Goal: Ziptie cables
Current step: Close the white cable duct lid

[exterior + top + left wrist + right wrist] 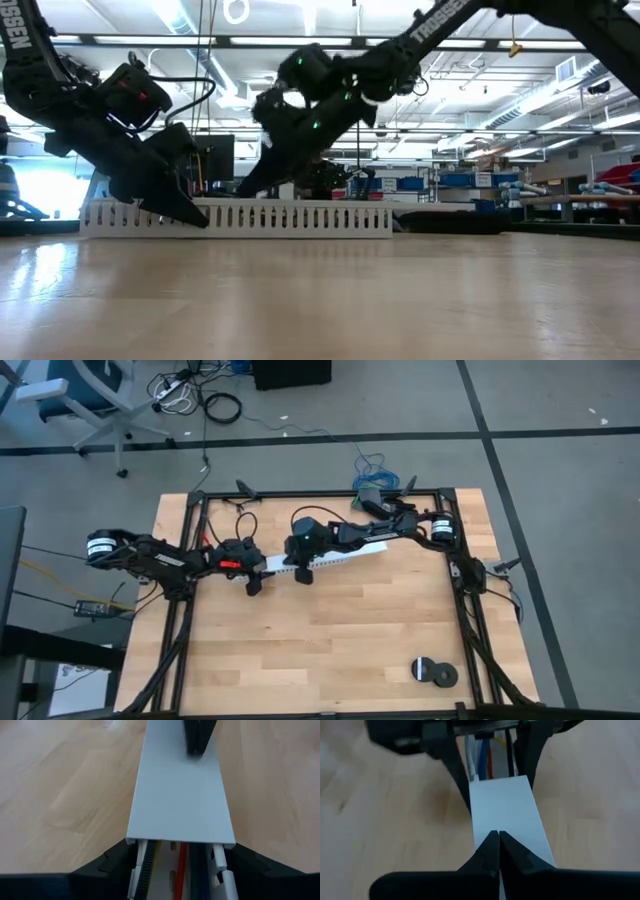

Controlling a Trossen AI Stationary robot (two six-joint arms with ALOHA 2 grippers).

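Colored cables (181, 870) run lengthwise inside a white channel (330, 557) on the wooden table (330, 640), left gripper (254, 582) straddling it, right gripper (301, 572) pressed shut atop.

Illumination is bright and even, supplied by ceiling strip lights (150, 45). The desk (320, 300) shows soft sheen and faint shadows. Both wrist views are blurred at close range.
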